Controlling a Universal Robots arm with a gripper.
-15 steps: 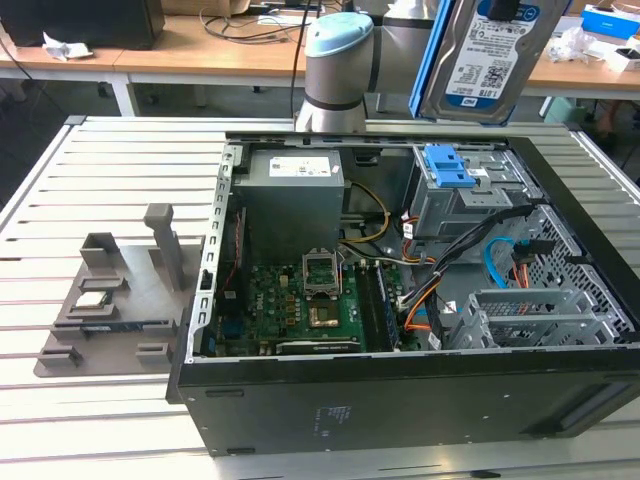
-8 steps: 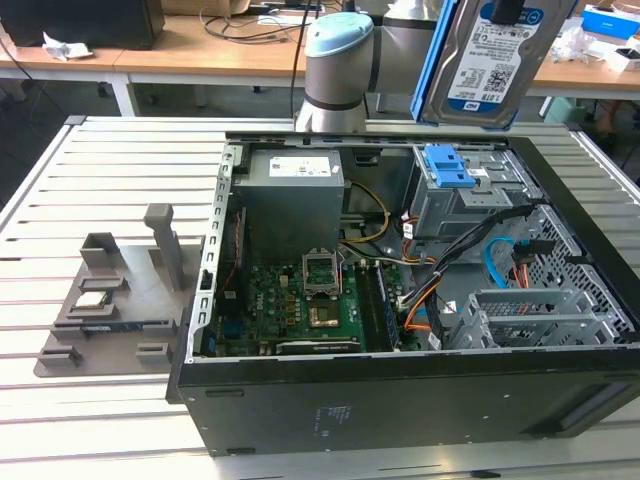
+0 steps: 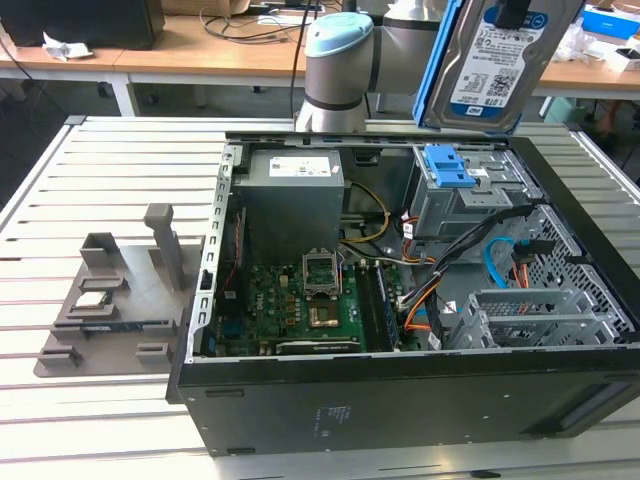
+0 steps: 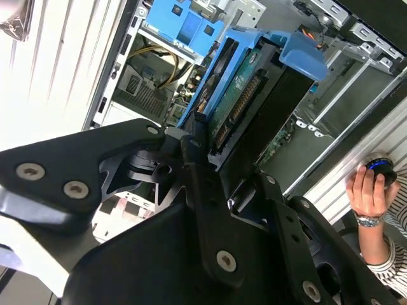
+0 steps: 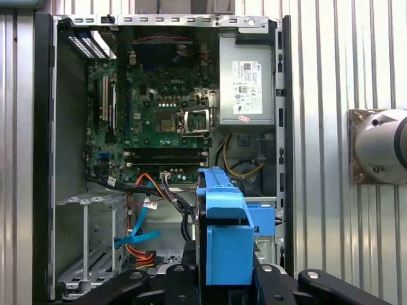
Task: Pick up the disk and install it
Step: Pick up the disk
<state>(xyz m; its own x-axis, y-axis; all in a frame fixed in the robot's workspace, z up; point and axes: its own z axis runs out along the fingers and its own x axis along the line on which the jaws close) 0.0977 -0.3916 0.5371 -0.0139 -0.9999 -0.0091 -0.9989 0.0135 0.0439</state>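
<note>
The disk [image 3: 492, 62], a silver drive with a white-and-blue label in a blue bracket, hangs tilted in the air above the back right corner of the open computer case [image 3: 400, 400]. My gripper [image 3: 515, 10] is shut on its upper edge. In the second wrist view the disk [image 4: 236, 89] runs edge-on out from between the black fingers [image 4: 194, 155]. In the first wrist view its blue bracket [image 5: 224, 235] stands over the drive cage end of the case, with my gripper [image 5: 222, 279] clamped around it.
Directly below the disk sits the grey metal drive cage with a blue latch [image 3: 448, 168]. The motherboard [image 3: 300, 300], power supply [image 3: 295, 190] and loose cables [image 3: 470, 260] lie inside the case. A grey fixture [image 3: 120, 300] rests at the exterior view's left. A person's hand [image 4: 370, 190] is beside the case.
</note>
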